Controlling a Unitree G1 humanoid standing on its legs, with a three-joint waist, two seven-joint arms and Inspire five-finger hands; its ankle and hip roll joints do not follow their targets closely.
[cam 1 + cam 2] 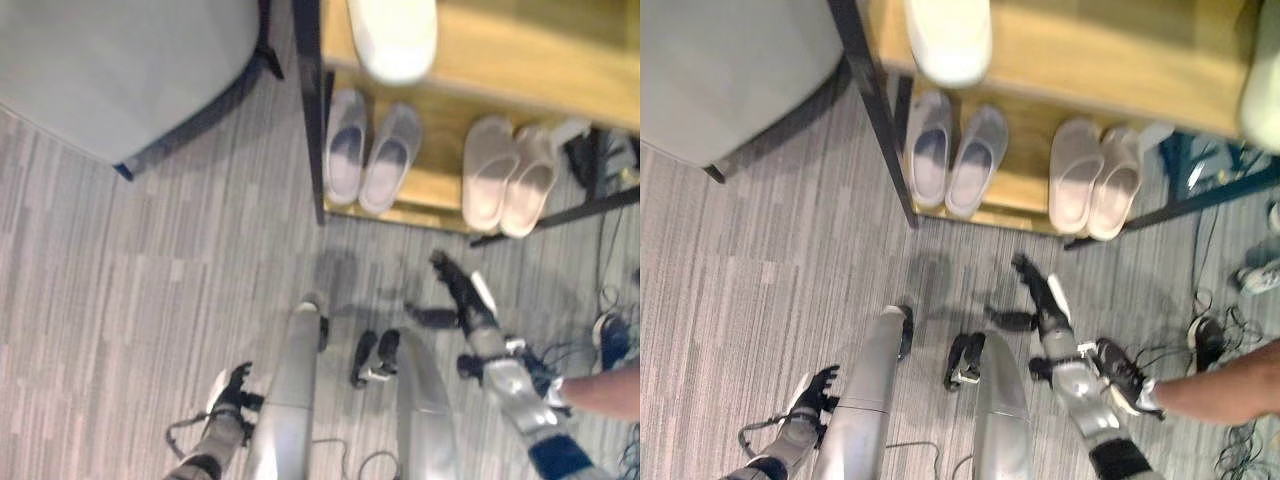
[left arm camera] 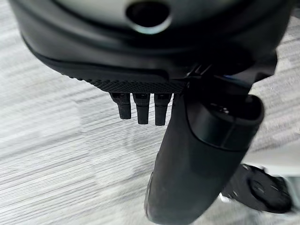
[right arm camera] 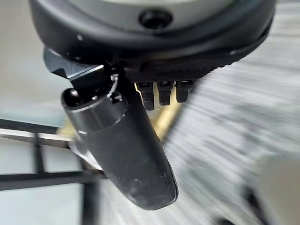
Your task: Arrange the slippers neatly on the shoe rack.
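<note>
The wooden shoe rack (image 1: pixel 480 60) with its dark frame stands at the far side of the grey carpet floor (image 1: pixel 120 290). On the rack's low shelf two pairs of slippers sit side by side: the grey pair (image 1: pixel 368 155) near the rack's left post, the pale pink pair (image 1: pixel 508 180) further right. A white object (image 1: pixel 393 38) lies on the rack's upper shelf. In front of the rack the right hand (image 1: pixel 462 290) hangs over the carpet, fingers straight, holding nothing. The left hand (image 1: pixel 232 388) is low and well away from the rack, fingers relaxed and empty. A person's lower leg is beside the right arm.
</note>
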